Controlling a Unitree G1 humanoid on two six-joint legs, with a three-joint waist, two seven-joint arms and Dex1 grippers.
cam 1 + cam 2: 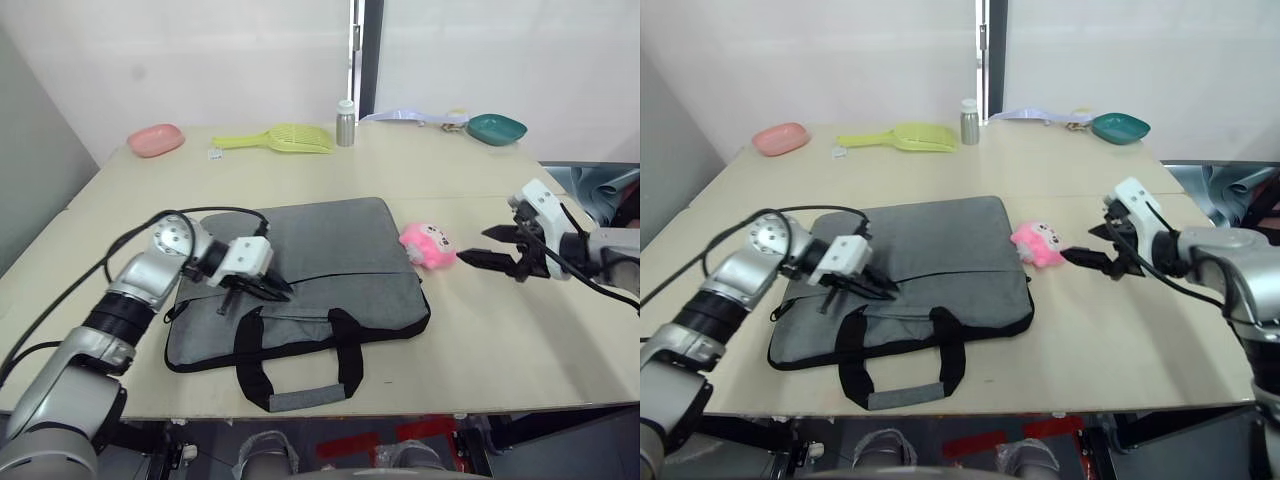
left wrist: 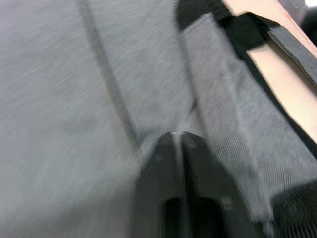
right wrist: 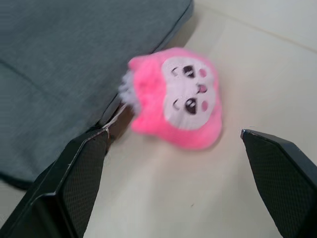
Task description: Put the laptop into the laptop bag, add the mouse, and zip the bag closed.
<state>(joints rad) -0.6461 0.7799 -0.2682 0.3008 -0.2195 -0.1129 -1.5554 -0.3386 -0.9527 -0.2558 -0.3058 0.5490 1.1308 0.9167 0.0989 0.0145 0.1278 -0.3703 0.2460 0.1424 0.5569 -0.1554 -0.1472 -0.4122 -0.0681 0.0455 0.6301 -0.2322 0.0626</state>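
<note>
Left gripper (image 1: 278, 290) pinched on laptop bag (image 1: 320, 262), probably zipper | bag lengthwise left-right

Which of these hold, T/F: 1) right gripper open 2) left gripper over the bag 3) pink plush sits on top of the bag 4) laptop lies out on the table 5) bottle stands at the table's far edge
1) True: the right gripper is open, fingers spread before the pink plush.
2) True: the left gripper, shut, is over the grey bag.
3) False: the plush lies on the table beside the bag's corner.
4) False: no laptop lies out on the table.
5) True: the bottle stands upright there.
</note>
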